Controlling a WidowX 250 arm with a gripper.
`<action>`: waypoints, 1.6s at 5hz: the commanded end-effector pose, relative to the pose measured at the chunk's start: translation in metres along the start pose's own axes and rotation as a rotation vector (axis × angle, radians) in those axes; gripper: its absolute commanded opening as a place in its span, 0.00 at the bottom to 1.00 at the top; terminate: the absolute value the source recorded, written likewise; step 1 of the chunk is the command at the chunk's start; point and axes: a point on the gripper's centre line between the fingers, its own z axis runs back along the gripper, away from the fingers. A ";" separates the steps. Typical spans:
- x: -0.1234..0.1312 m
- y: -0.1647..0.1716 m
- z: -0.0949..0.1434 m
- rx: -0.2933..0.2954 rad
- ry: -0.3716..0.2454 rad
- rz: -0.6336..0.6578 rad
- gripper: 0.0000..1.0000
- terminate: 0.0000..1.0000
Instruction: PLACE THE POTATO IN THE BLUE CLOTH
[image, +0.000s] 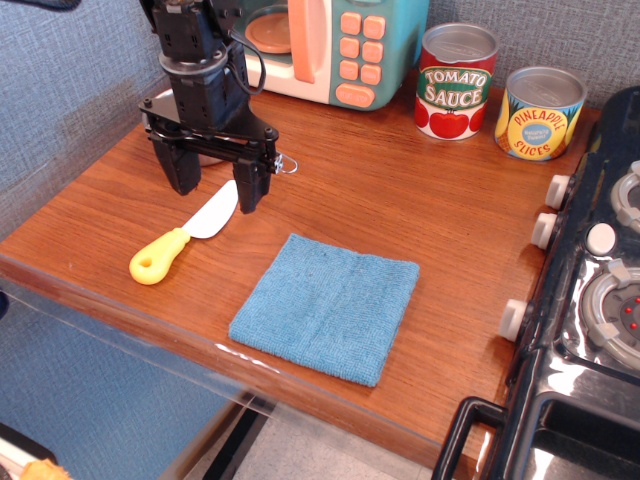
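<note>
observation.image: the only feed I've got, looking down at the wooden counter (400, 200)
gripper (213, 188): jaws spread wide, nothing between them
potato: can't spot it from here, so no orientation
blue cloth (325, 305): one, flat, roughly square, faint centre fold, corners skewed to the counter edge, lying right of and nearer the camera than my gripper
knife (185, 238): one, yellow handle, blade tip right under the fingers
cans: two, tomato sauce can (456, 80) and pineapple can (540, 112), far right of the gripper
</note>
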 end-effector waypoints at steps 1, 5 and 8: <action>0.000 0.000 0.000 0.000 0.000 0.000 1.00 0.00; 0.045 0.056 0.019 -0.096 -0.101 -0.104 1.00 0.00; 0.116 0.114 -0.001 0.003 -0.054 0.035 1.00 0.00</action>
